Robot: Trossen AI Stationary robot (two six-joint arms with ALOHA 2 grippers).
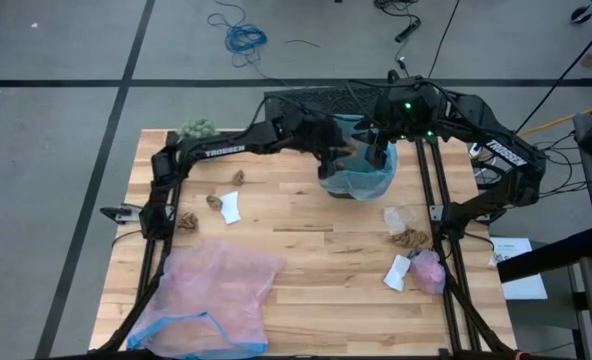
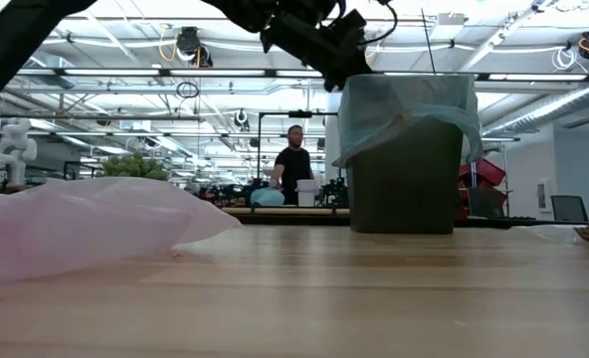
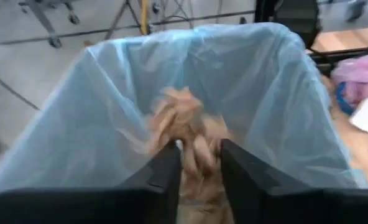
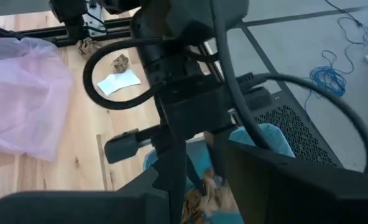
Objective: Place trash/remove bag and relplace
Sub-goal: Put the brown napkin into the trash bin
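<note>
While pinched by the left gripper (image 3: 196,163), crumpled brown scrap (image 3: 187,127) overhangs blue-lined bin (image 3: 103,93).

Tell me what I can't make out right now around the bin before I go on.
- Inside of the bag: the bottom is blocked by the left gripper and the blurred brown scrap it holds.
- Bin rim: part is masked by the left arm in the right wrist view.
- Bin: contents can't be seen in the low view, walls are opaque.
</note>
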